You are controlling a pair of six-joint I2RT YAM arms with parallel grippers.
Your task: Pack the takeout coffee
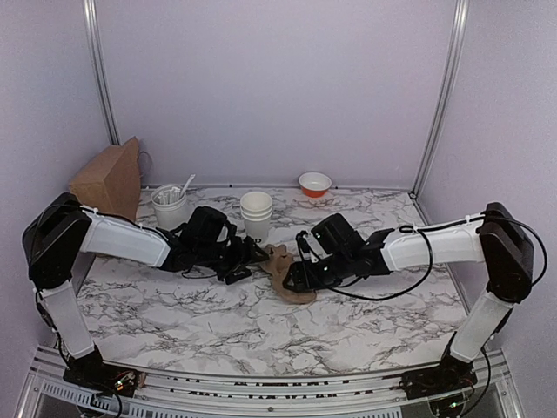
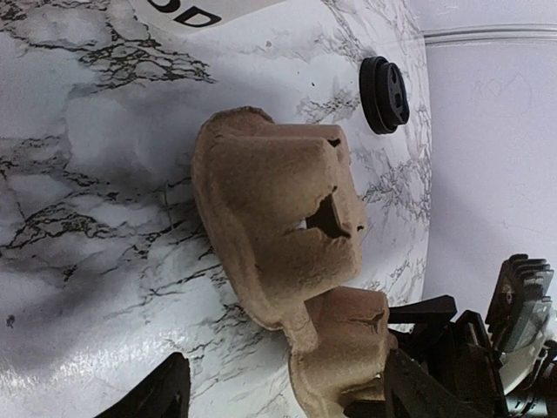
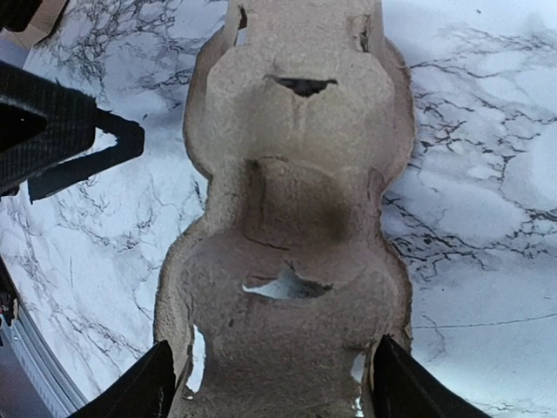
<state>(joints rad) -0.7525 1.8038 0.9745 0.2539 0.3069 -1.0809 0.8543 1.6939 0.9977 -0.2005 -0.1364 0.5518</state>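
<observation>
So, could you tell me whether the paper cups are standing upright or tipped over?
Upright: the paper cups stand nested in one stack on the marble table, open mouths up, with no lid on.

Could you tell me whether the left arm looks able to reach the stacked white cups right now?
Probably yes: the cups stand just beyond the left claw, nothing between, though that claw straddles the cardboard carrier and must leave it first.

One each is counted: brown moulded-pulp cup carrier (image 3: 291, 209), stack of white tapered paper cups (image 1: 257, 212), round black plastic lid (image 2: 384, 95), small orange-and-white bowl (image 1: 314, 184), grey-white utensil canister (image 1: 171, 209), brown paper bag (image 1: 109, 181).
</observation>
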